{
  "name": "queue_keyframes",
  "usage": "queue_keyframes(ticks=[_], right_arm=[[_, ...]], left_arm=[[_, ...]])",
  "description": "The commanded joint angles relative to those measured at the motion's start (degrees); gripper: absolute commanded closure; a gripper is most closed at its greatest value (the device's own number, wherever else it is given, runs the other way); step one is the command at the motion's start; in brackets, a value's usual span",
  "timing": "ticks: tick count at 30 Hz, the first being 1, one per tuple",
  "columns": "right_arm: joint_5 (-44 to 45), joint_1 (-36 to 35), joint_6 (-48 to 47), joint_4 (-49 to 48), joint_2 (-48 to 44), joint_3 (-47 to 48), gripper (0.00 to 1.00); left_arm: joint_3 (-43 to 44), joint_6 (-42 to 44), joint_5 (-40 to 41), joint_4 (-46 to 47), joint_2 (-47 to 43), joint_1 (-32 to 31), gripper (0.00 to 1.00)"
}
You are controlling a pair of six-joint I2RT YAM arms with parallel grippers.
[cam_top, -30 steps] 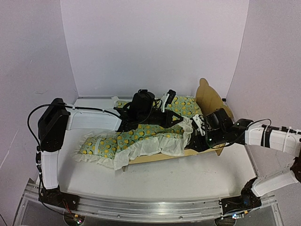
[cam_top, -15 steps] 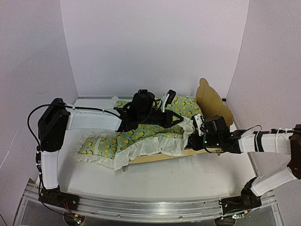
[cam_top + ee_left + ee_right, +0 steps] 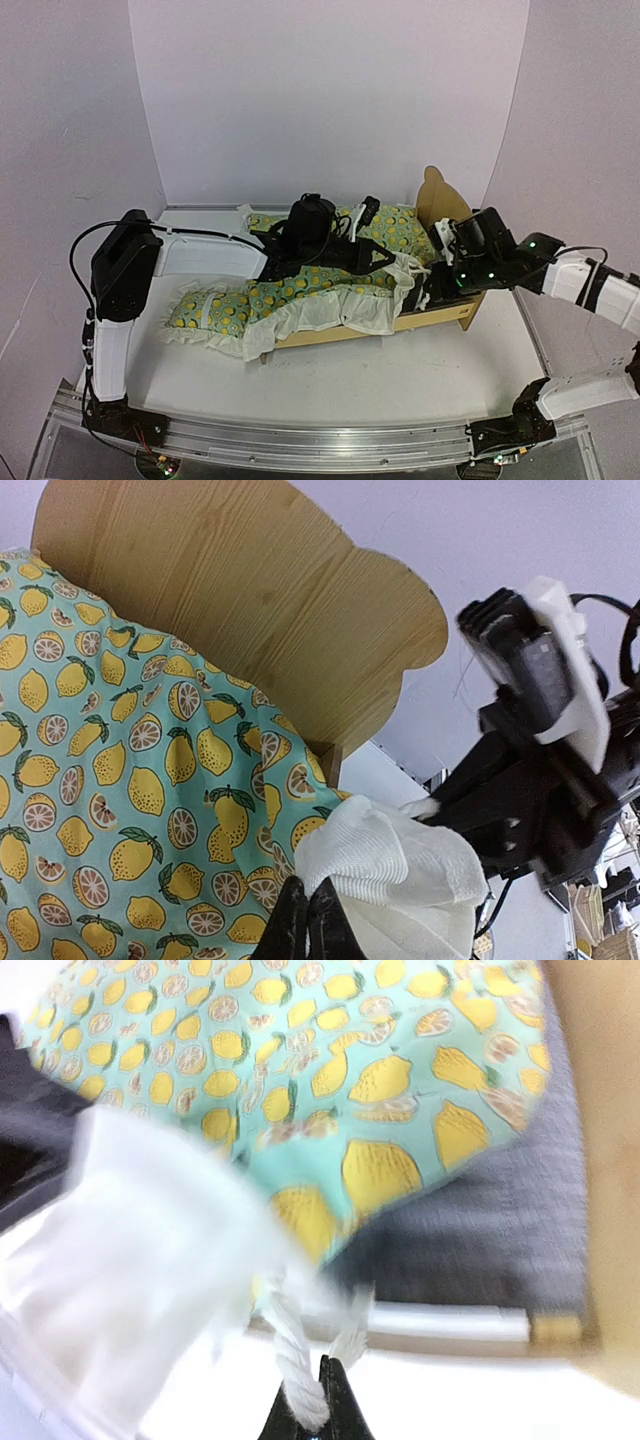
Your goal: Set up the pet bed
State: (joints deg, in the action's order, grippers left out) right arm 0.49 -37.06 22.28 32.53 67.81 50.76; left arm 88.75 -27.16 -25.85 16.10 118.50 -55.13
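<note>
The pet bed point(image 3: 452, 318) of light plywood lies across the table, its bear-ear headboard point(image 3: 440, 205) at the right. A lemon-print quilt point(image 3: 300, 285) with a white ruffle is draped over it and spills off the left end. My left gripper point(image 3: 388, 262) is shut on the quilt's white ruffle point(image 3: 390, 865) close to the headboard point(image 3: 230, 610); its fingertips point(image 3: 296, 923) are pressed together. My right gripper point(image 3: 412, 298) is shut on a white twisted strand point(image 3: 295, 1360) of the ruffle at the bed's front rail. The dark grey base panel point(image 3: 480, 1250) shows beneath the quilt point(image 3: 300, 1050).
The lemon-print quilt point(image 3: 395, 225) lies against the headboard. White walls close in the table point(image 3: 400, 380) at the back and both sides. The left arm point(image 3: 200, 255) reaches over the quilt from the left. The right arm point(image 3: 540, 770) is close beside my left gripper.
My right gripper has shut on the ruffle strand and lifted up and to the right. The left arm shifted slightly right, still holding the ruffle.
</note>
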Motion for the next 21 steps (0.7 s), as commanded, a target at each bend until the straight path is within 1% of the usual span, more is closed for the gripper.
queue_keyframes(ticks=[1,4,6,8,9,11,13,14,15,16,18,19,20,21], right_arm=[[-1.3,-0.1,1.8,27.6,-1.2,4.8,1.0],[-0.5,-0.1,1.7,34.9,-0.5,6.2,1.0],[0.8,-0.2,2.4,37.4,-1.9,6.6,1.0],[-0.7,-0.1,2.4,39.6,-3.0,6.8,1.0],[-3.0,-0.1,2.0,40.0,-3.6,6.5,1.0],[-10.7,-0.1,-0.5,37.4,-4.7,4.4,1.0],[-16.2,-0.1,-0.2,32.7,-5.2,1.8,1.0],[-17.9,-0.2,0.4,30.4,-5.2,0.4,0.97],[-18.8,-0.1,1.0,28.2,-5.0,-0.3,0.86],[-18.5,-0.1,1.1,27.4,-4.6,-0.1,0.81],[-14.1,-0.1,0.9,26.8,-5.0,1.9,0.78],[-9.6,-0.1,0.8,26.5,-5.7,3.4,0.69],[-4.2,-0.1,1.0,26.4,-6.8,4.7,0.64],[3.6,-0.1,1.4,26.1,-8.0,5.8,0.62]], left_arm=[[4.1,-1.0,-3.2,2.4,2.4,-0.8,1.0],[5.1,-1.4,-3.8,2.4,3.9,-1.5,1.0],[6.0,-1.8,-4.3,2.4,4.9,-2.0,1.0],[6.6,-2.1,-4.6,2.4,5.8,-2.4,1.0],[6.8,-2.2,-4.7,2.4,6.0,-2.5,1.0],[6.8,-2.1,-4.7,2.4,6.1,-2.7,1.0],[6.8,-2.0,-4.7,2.4,6.3,-2.7,1.0],[7.0,-2.0,-4.6,2.4,6.6,-2.7,1.0],[7.3,-2.0,-4.8,2.4,6.8,-2.7,1.0],[7.6,-2.1,-5.2,2.4,7.1,-2.8,1.0],[7.7,-2.0,-5.3,2.4,7.3,-3.0,1.0],[7.8,-2.1,-5.1,2.4,7.4,-3.1,1.0],[7.7,-2.3,-5.2,2.4,7.6,-3.1,1.0],[7.9,-2.5,-5.2,2.4,7.8,-3.2,1.0]])
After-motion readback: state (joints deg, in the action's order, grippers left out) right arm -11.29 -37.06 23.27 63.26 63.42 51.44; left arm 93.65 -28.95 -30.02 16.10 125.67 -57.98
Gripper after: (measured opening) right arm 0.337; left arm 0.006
